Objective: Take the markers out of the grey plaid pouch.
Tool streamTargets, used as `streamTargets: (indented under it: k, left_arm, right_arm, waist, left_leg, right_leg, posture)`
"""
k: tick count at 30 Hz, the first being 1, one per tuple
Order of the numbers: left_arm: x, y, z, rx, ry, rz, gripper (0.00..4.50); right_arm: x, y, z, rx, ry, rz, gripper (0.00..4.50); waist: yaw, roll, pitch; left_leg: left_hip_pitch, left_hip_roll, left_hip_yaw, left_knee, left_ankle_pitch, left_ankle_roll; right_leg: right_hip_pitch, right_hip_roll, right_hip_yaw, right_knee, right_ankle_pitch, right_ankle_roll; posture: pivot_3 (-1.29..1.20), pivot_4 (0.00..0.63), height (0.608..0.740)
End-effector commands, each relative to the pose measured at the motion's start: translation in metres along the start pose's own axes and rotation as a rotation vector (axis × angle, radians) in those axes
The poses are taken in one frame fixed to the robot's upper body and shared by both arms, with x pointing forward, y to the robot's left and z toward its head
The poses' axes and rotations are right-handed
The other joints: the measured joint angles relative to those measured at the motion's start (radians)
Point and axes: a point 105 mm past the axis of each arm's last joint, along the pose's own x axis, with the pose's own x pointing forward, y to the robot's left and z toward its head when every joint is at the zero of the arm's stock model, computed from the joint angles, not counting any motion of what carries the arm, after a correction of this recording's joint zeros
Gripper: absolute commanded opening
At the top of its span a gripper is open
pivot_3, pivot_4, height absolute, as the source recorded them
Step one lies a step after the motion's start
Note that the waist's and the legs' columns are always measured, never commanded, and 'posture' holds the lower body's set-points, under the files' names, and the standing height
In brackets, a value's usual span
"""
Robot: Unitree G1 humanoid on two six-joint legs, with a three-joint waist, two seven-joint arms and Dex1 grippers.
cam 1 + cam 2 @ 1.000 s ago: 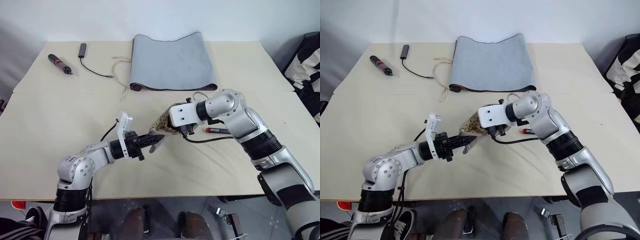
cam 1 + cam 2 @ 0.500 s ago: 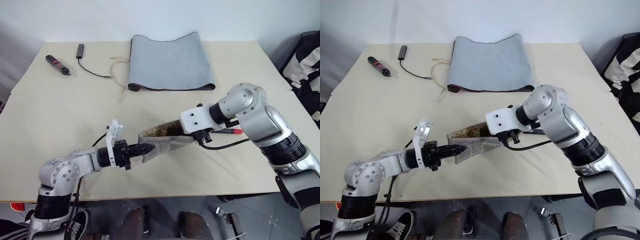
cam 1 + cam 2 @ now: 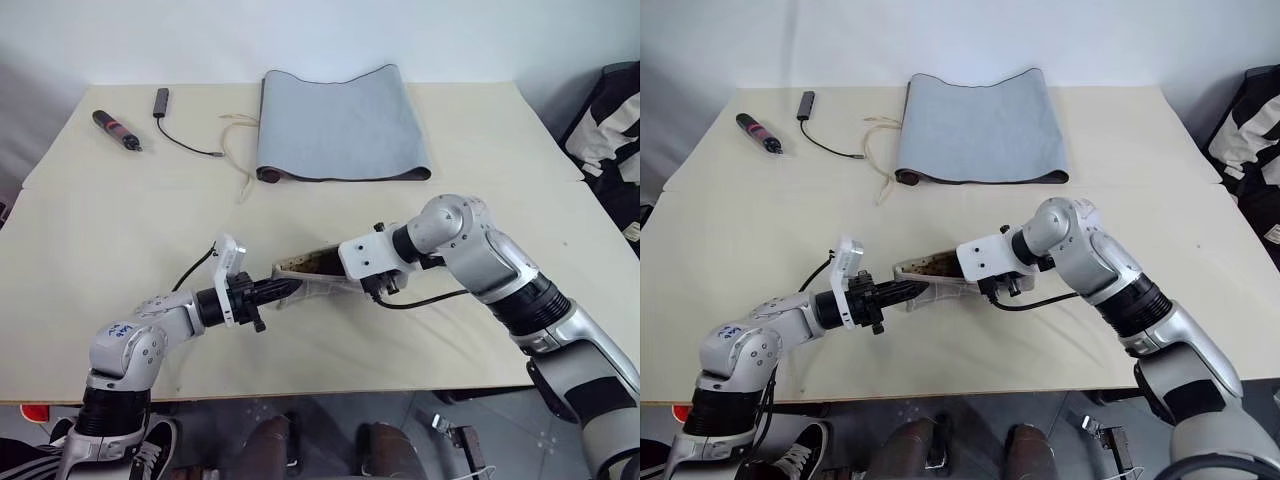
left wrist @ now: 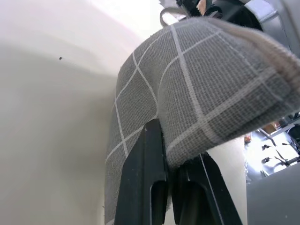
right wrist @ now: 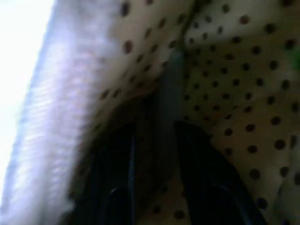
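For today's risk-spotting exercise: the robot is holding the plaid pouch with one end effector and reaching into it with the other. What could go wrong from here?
1. The left end effector pinches only a fold at the end of the grey plaid pouch, so the fabric might slip free if the other arm tugs.
2. The right end effector works inside the dotted lining, so its fingers may snag cloth rather than a marker.

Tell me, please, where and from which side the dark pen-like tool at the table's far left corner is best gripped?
Probably the middle of its barrel, from straight above, jaws across its width: the dark pen-like tool lies flat and slanted on the table, with bare surface on both sides.
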Motion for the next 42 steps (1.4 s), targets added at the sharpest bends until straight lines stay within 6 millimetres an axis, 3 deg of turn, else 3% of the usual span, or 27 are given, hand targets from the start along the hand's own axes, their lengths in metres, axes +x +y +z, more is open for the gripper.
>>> streamTargets:
  k: [1,3,10,15,25,32,38,42]
  left_arm:
    - [-0.001,-0.001,0.006,0.015,-0.032,-0.006,0.00]
    - [0.001,-0.002,0.007,-0.005,-0.049,-0.012,0.00]
    - [0.006,-0.007,0.007,-0.030,-0.058,-0.035,0.00]
    - [0.005,-0.008,0.007,-0.033,-0.057,-0.037,0.00]
    - [0.008,-0.009,0.008,-0.033,-0.061,-0.042,0.00]
    - [0.008,-0.011,0.007,-0.036,-0.063,-0.043,0.00]
    - [0.009,-0.013,0.006,-0.037,-0.058,-0.045,0.00]
    - [0.010,-0.014,0.007,-0.036,-0.057,-0.050,0.00]
  right_arm:
    - [-0.007,-0.012,0.008,-0.027,-0.013,-0.050,1.32]
    - [-0.009,-0.015,0.014,-0.033,-0.024,-0.062,1.32]
    - [0.018,-0.012,-0.006,0.000,0.042,-0.064,1.32]
    - [0.018,-0.014,-0.007,-0.005,0.058,-0.070,1.32]
    - [0.002,-0.006,0.013,0.010,-0.013,0.000,1.32]
    - [0.020,-0.001,-0.003,-0.007,0.040,0.007,1.32]
    - [0.025,-0.012,-0.010,-0.044,0.075,-0.046,1.32]
    - [0.027,-0.002,-0.013,-0.022,0.080,0.014,1.32]
  waist:
    - [0.000,0.000,0.000]
    - [0.000,0.000,0.000]
    - [0.001,0.000,0.000]
    - [0.000,0.000,0.000]
    - [0.001,0.000,0.000]
    - [0.000,0.000,0.000]
    - [-0.003,-0.001,0.000]
    - [-0.003,-0.001,-0.001]
  left_leg:
    - [0.000,0.000,0.000,0.000,0.000,0.000]
    - [0.000,0.000,0.000,0.000,0.000,0.000]
    - [0.000,0.000,0.000,0.000,0.000,0.000]
    - [0.000,0.000,0.000,0.000,0.000,0.000]
    - [0.000,0.000,0.000,0.000,0.000,0.000]
    - [0.000,0.000,0.000,0.000,0.000,0.000]
    - [0.001,0.000,0.000,0.000,0.000,0.000]
    - [0.002,0.000,0.000,0.000,0.000,-0.001]
  right_leg:
    - [0.000,0.000,0.000,0.000,0.000,0.000]
    - [0.000,0.000,0.000,0.001,0.000,0.000]
    - [0.001,0.000,0.000,0.001,0.000,0.000]
    - [0.001,0.000,0.000,0.002,0.000,0.000]
    - [0.000,0.000,0.000,0.002,0.000,0.000]
    - [0.000,0.000,0.000,0.001,0.000,0.000]
    - [0.001,0.000,0.001,0.001,0.000,0.000]
    - [0.001,0.001,0.002,0.001,0.000,0.000]
  posture:
    - [0.00,0.150,0.740]
    - [0.00,0.150,0.740]
    - [0.00,0.150,0.740]
    - [0.00,0.150,0.740]
    - [0.00,0.150,0.740]
    - [0.00,0.150,0.740]
    - [0.00,0.150,0.740]
    - [0.00,0.150,0.740]
